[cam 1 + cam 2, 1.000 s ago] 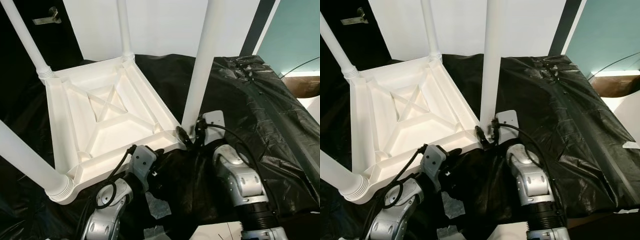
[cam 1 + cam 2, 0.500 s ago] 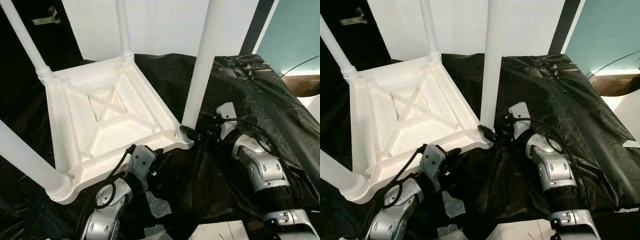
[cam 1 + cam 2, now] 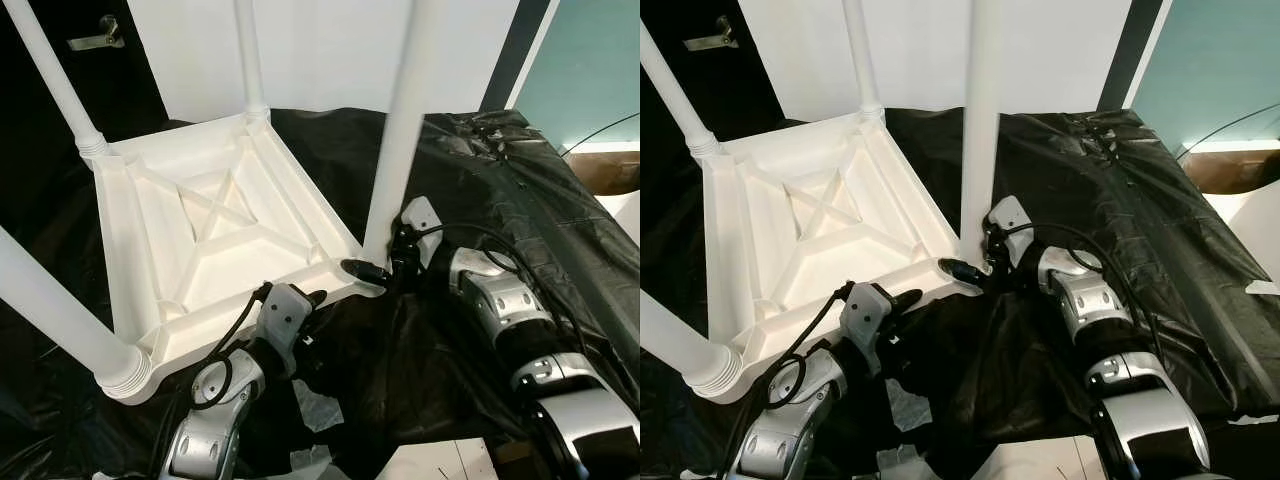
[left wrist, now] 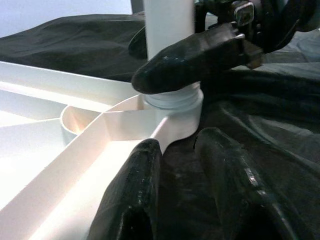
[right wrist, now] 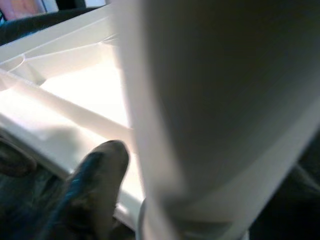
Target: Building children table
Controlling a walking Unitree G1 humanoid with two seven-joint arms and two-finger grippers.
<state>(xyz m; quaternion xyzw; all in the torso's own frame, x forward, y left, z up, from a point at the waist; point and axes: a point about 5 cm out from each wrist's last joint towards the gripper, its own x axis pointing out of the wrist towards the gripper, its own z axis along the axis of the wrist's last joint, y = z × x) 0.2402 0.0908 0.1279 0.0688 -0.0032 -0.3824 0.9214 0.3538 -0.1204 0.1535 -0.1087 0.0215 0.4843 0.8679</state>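
The white table (image 3: 215,245) lies upside down on a black plastic sheet (image 3: 520,210), with its four round legs pointing up. The underside has raised ribs that cross in the middle.

The right gripper (image 3: 372,268) is at the bottom of the leg (image 3: 400,130) at the table's near right corner. Its black fingers (image 4: 192,55) sit one on each side of the leg, just above the ringed collar, and look closed around it.

The left gripper (image 4: 187,165) is at the near edge of the tabletop, close to that same corner. Its two fingers are a little apart. One finger lies against the white rim and the other rests on the black sheet beside it. It holds nothing.

A white wall (image 3: 330,50) stands behind the table. A dark door with a metal handle (image 3: 97,37) is at the far left. A teal wall (image 3: 590,70) is at the far right. Some white scraps (image 3: 322,408) lie on the sheet near the left arm.
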